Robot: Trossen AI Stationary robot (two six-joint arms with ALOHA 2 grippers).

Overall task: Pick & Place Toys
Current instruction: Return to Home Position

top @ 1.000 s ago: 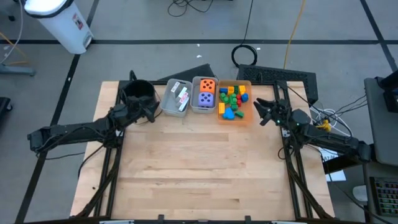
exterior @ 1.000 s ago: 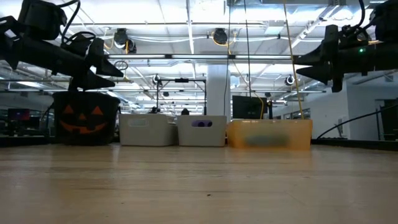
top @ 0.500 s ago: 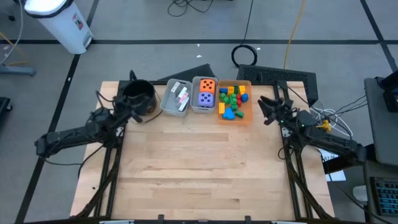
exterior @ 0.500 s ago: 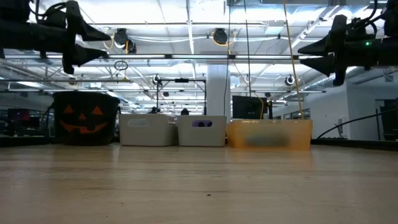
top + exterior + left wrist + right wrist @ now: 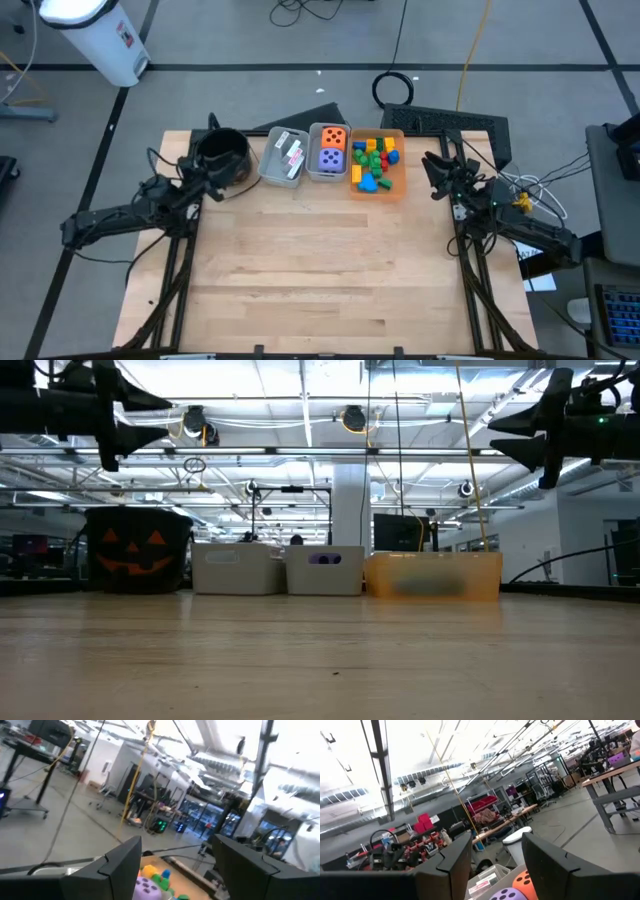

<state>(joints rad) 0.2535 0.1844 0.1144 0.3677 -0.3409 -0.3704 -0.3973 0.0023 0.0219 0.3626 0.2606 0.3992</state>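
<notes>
The high view looks straight down on the whole worktop (image 5: pixel 320 260) from well above. The low view sits at worktop level, facing the bins (image 5: pixel 323 572) and the room beyond. Both wrist views tilt up into the room, each catching the purple die (image 5: pixel 145 889).

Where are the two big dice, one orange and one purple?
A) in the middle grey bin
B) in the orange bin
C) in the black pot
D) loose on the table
A: seen from above, the orange die and the purple die lie next to each other inside the middle grey bin.
</notes>
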